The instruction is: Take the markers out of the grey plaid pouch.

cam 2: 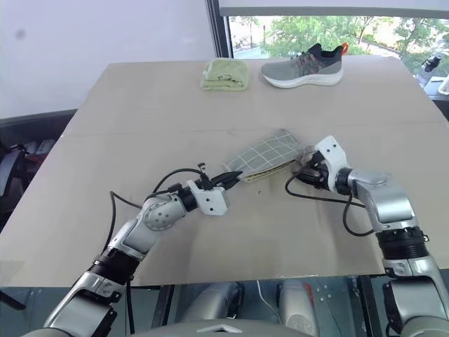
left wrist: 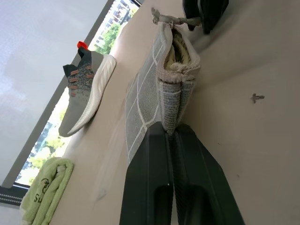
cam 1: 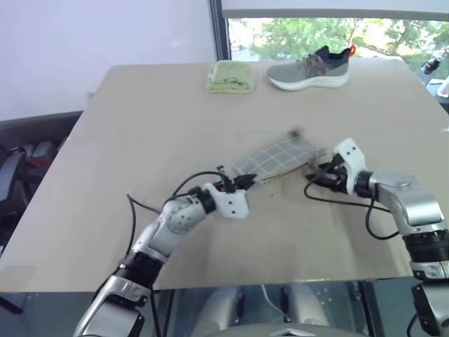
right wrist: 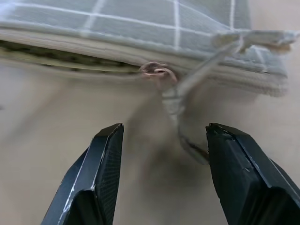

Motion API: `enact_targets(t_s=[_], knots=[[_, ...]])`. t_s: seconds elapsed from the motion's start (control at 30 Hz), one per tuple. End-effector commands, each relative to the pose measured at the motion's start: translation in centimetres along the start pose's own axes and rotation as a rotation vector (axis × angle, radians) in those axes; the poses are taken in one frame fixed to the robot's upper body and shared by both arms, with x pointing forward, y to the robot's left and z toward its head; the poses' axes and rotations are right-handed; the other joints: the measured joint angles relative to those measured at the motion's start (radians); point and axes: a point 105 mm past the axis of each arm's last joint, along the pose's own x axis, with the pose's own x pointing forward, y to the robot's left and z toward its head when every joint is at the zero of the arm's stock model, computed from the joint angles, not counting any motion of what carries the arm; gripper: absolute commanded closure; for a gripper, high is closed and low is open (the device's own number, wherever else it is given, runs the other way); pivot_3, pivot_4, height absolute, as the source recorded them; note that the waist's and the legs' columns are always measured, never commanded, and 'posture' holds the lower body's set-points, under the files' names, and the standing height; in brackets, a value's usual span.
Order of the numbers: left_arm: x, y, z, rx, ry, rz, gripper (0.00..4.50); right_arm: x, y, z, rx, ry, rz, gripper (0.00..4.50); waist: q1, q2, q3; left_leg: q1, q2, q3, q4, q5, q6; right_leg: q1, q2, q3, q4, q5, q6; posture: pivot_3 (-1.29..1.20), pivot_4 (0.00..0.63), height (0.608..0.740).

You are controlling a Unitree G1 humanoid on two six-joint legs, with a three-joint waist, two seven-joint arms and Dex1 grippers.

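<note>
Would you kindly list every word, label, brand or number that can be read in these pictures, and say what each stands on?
No text can be read with certainty.
Folded yellow-green cloth: dark stitched marks, perhaps letters, too unclear to read.
Grey sneaker: no legible brand or label.
Grey plaid pouch: pale grid lines, no lettering.
Left gripper and right gripper: no markings.

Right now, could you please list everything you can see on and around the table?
grey plaid pouch: one, grey with pale grid lines, mid-table, one end pinched, zip partly open.
zip pull: one, pale cord on a metal ring, at the pouch's other end.
sneaker: one, grey with white sole, far edge.
folded cloth: one, yellow-green, far edge, left of the sneaker.
table: one, tan.
left end effector: shut on the pouch's end.
right end effector: open, facing the zip pull.
</note>
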Motion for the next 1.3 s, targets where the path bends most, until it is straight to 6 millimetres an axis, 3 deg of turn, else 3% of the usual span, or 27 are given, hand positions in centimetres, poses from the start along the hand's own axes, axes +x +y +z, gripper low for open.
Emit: enact_targets(t_s=[0.03, 0.13, 0.2, 0.23, 0.47, 0.53, 0.7, 0.8, 0.97, 1.13, 1.3], knots=[[0.2, 1.0, 0.6, 0.016, -0.034, 0.036, 4.5, 0.0, -0.2, 2.4, -0.025, -0.092, -0.008, 2.27, 0.0, 0.0, 0.0, 0.0, 0.0, 0.0, 0.0, 0.0, 0.0, 0.0, 0.0, 0.0, 0.0, 0.0, 0.0, 0.0, 0.15, 0.74], [0.2, 1.0, 0.6, 0.015, -0.031, 0.037, 4.5, -0.1, -0.4, 2.8, -0.016, -0.111, -0.016, 3.29, 0.0, 0.0, 0.0, 0.0, 0.0, 0.0, 0.0, 0.0, 0.0, 0.0, 0.0, 0.0, 0.0, 0.0, 0.0, 0.0, 0.15, 0.74], [0.2, 1.0, 0.6, 0.013, -0.031, 0.036, 4.5, -0.2, -0.4, 2.8, -0.012, -0.113, -0.012, 4.24, 0.001, 0.0, 0.0, 0.0, 0.0, 0.0, 0.0, 0.0, 0.0, 0.0, 0.0, 0.0, 0.0, 0.0, 0.0, 0.0, 0.15, 0.74], [0.2, 0.9, 0.6, 0.013, -0.031, 0.036, 4.5, -0.2, -0.4, 2.8, -0.011, -0.113, -0.011, 4.44, 0.0, 0.0, 0.0, 0.0, 0.0, 0.0, 0.0, 0.0, 0.0, 0.0, 0.0, 0.0, 0.0, 0.0, 0.0, 0.0, 0.15, 0.74], [0.2, 0.9, 0.6, 0.012, -0.032, 0.036, 4.5, -1.0, -1.6, 2.3, -0.027, -0.088, -0.065, 4.44, 0.0, 0.0, 0.0, 0.0, 0.0, 0.0, 0.0, 0.0, 0.0, 0.0, 0.0, 0.0, 0.0, 0.0, 0.0, 0.0, 0.15, 0.74], [0.2, 0.9, 0.6, 0.011, -0.032, 0.036, 4.5, -1.6, -3.1, 2.5, -0.001, -0.107, -0.137, 4.44, 0.0, 0.0, 0.0, 0.0, 0.0, 0.0, 0.0, 0.0, 0.0, 0.0, 0.0, 0.0, 0.0, 0.0, 0.0, 0.0, 0.15, 0.74], [0.2, 0.9, 0.5, 0.01, -0.029, 0.038, 4.5, -4.6, -10.0, 2.7, 0.149, -0.191, -0.521, 4.44, -0.002, 0.0, 0.0, 0.0, 0.0, 0.0, 0.0, 0.0, 0.0, 0.0, 0.0, 0.0, 0.0, 0.0, 0.0, 0.0, 0.15, 0.74], [0.2, 0.9, 0.5, 0.01, -0.028, 0.038, 4.5, -5.6, -11.8, 2.5, 0.218, -0.222, -0.622, 4.44, -0.002, 0.0, 0.0, 0.0, 0.0, 0.0, 0.0, 0.0, 0.0, 0.0, 0.0, 0.0, 0.0, 0.0, 0.0, 0.0, 0.15, 0.74], [0.2, 1.0, 0.4, 0.012, -0.029, 0.036, 4.5, -6.0, -12.5, 2.5, 0.274, -0.267, -0.682, 4.44, 0.009, 0.0, 0.0, -0.002, -0.003, -0.001, 0.0, 0.0, 0.0, -0.001, 0.001, -0.002, -0.001, 0.0, 0.0, 0.0, 0.15, 0.74], [0.1, 1.0, 0.3, 0.012, -0.029, 0.036, 4.5, -5.9, -12.4, 2.7, 0.274, -0.279, -0.682, 4.44, -0.023, 0.0, -0.001, 0.001, 0.0, 0.003, 0.0, 0.0, 0.0, -0.001, 0.0, 0.002, 0.002, 0.0, 0.0, 0.0, 0.15, 0.74], [0.1, 1.1, 0.2, 0.012, -0.027, 0.035, 4.5, -4.1, -9.3, 4.2, 0.268, -0.319, -0.48, 4.44, -0.029, 0.0, -0.001, 0.001, 0.001, 0.004, 0.0, 0.0, 0.0, -0.001, 0.0, 0.003, 0.003, 0.0, 0.0, 0.0, 0.15, 0.74]])
